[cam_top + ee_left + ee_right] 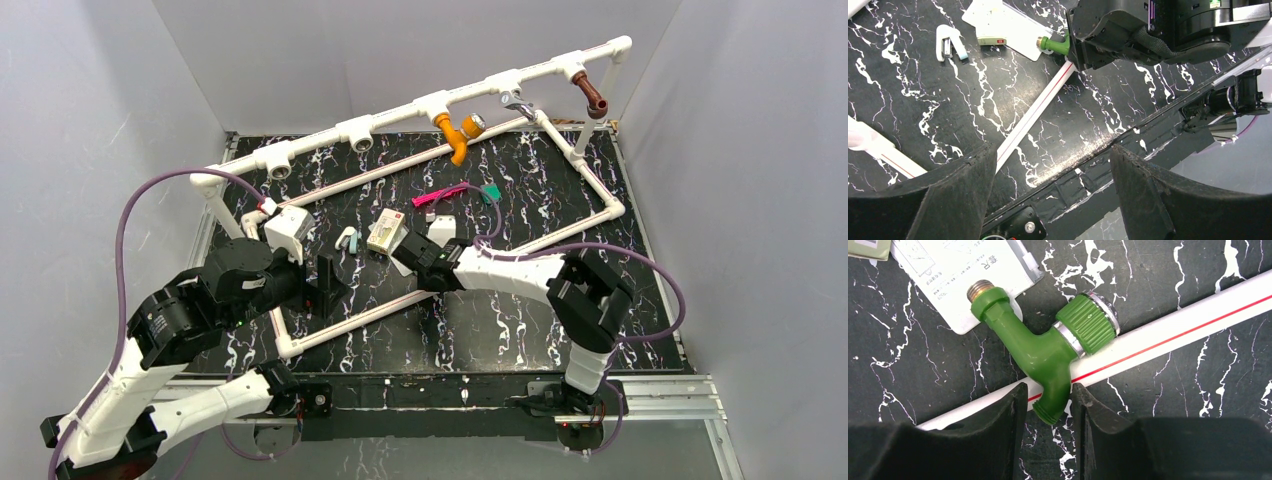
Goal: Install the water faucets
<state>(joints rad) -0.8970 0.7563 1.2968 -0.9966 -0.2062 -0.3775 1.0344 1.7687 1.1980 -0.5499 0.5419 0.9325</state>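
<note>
A green water faucet lies across a low white pipe, its brass threaded end resting on a white booklet. My right gripper is low over it, open, with the spout between the jaws; the right finger touches it and a gap shows on the left. The faucet also shows in the left wrist view. An orange faucet and a brown faucet hang from the raised white pipe rail. My left gripper is open and empty above the near part of the table.
The rail's empty sockets lie to the left of the orange faucet. A pink strip, a small green block, a white clip and a metal part are nearby. The white pipe frame rings the black mat.
</note>
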